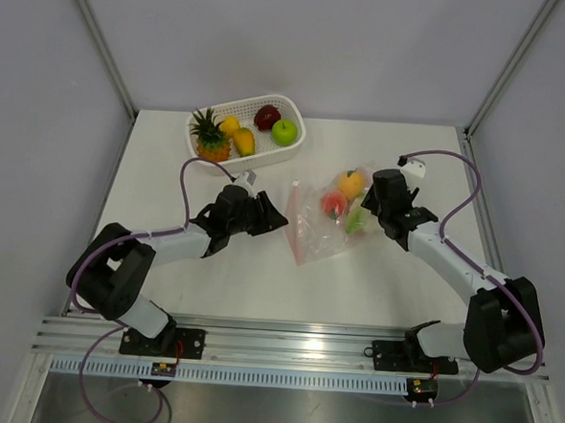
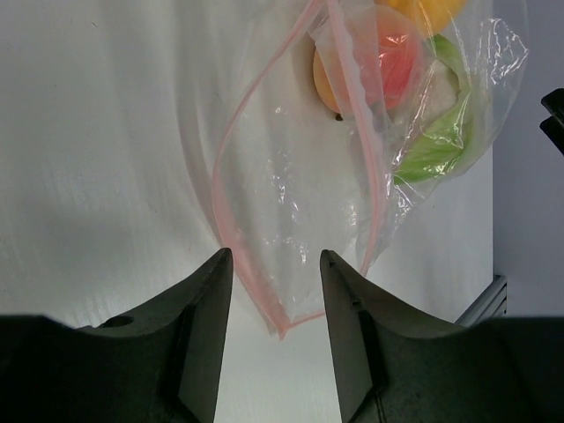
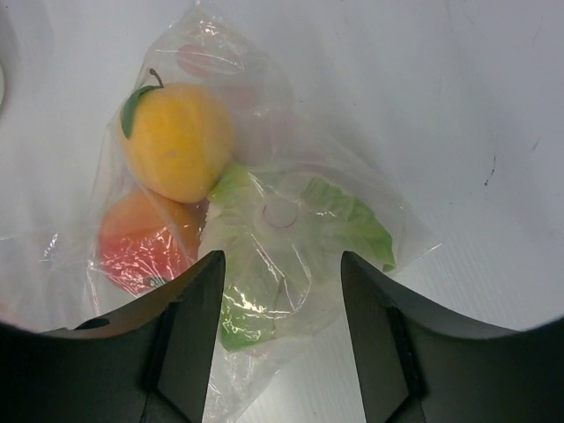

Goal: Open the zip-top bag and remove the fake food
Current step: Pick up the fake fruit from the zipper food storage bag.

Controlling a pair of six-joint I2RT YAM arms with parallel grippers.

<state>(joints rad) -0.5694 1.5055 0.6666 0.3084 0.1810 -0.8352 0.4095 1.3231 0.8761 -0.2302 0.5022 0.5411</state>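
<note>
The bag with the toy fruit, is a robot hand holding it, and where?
Nothing is held. The left gripper and right gripper are both open, and the zip-top bag lies loose, unpinched.

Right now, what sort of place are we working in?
Probably a robot lab test cell: plain grey panel walls, a white table fronted by an aluminium rail, and fake fruit in a white perforated basket.

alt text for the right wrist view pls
The open right gripper frames a clear zip-top bag on the white table. Inside are a yellow-orange fruit with a green leaf, a red-orange piece and a white cauliflower with green leaves.
</note>
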